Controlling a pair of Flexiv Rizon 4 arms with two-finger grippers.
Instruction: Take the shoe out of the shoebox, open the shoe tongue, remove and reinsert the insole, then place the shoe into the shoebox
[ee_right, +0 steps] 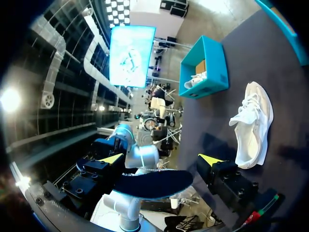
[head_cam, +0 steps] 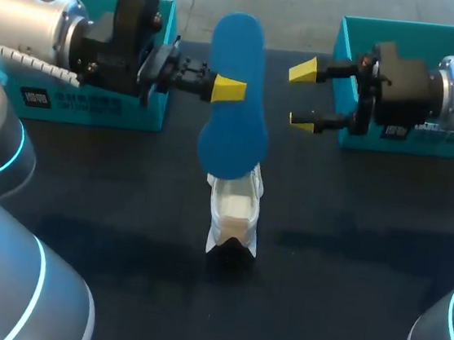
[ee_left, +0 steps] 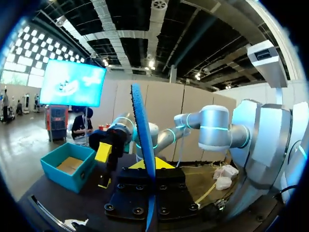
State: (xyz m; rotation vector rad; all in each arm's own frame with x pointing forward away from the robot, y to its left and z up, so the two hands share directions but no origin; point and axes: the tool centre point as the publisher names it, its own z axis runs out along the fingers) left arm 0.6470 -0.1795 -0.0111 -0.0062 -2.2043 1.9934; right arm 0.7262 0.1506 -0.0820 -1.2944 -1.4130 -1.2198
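A blue insole (head_cam: 236, 105) hangs upright over the table's middle, with my left gripper (head_cam: 228, 90) shut on its edge. The left wrist view has the insole (ee_left: 142, 125) edge-on, pinched at my left gripper (ee_left: 147, 165). The white shoe (head_cam: 235, 214) lies on the black table just below the insole's lower end. My right gripper (head_cam: 302, 97) stands open a short way right of the insole, nothing between its fingers. From my right gripper (ee_right: 161, 159) the insole (ee_right: 154, 184) lies ahead and the shoe (ee_right: 253, 123) off to the side.
A teal shoebox (head_cam: 426, 45) stands at the back right behind my right arm. Another teal box (head_cam: 162, 56) at the back left is mostly hidden by my left arm; the box (ee_right: 205, 72) holds a second white shoe (ee_right: 195, 80).
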